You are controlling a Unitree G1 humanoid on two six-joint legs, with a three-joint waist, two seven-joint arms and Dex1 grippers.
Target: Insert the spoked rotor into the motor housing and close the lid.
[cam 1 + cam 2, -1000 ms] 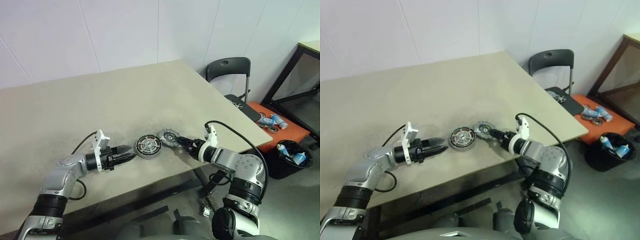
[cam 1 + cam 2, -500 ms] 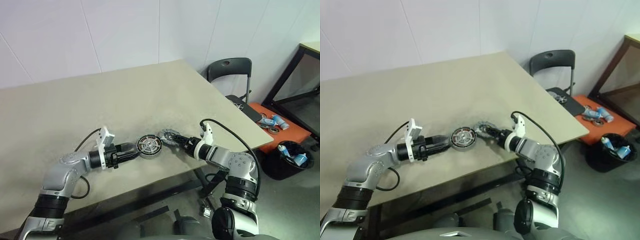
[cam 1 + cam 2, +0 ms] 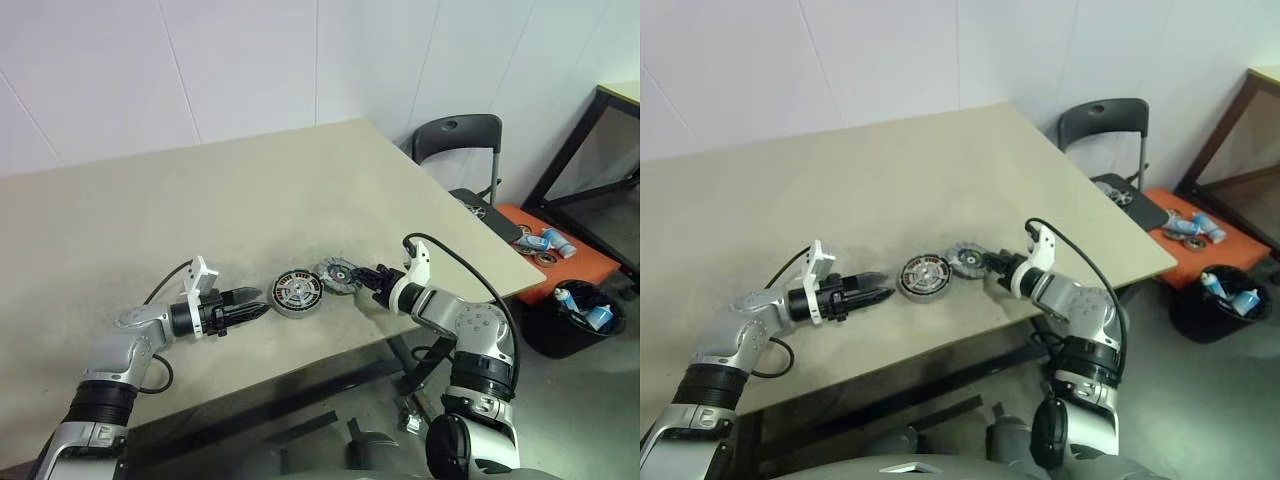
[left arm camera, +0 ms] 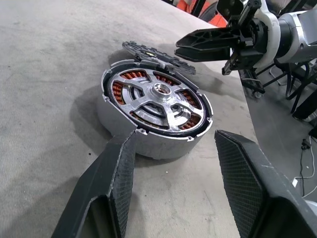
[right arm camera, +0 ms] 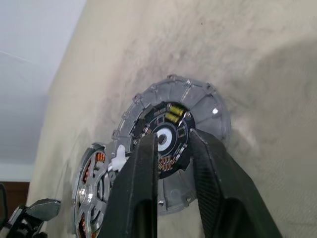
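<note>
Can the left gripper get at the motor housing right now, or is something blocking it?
Probably yes. The left gripper stands open, pointing at the motor housing with bare table between them. The right gripper works on the far side, at the lid.

left hand (image 4: 173,163) open, right hand (image 5: 173,148) narrowed

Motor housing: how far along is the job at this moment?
Apparently done: a spoked silver part sits inside the motor housing, over the copper windings. In hand: the right gripper is at the grey ribbed disc, apparently the lid, which lies beside the housing; whether it is gripped is unclear. The left gripper stands open just short of the housing. Left: placing the disc on and closing.
</note>
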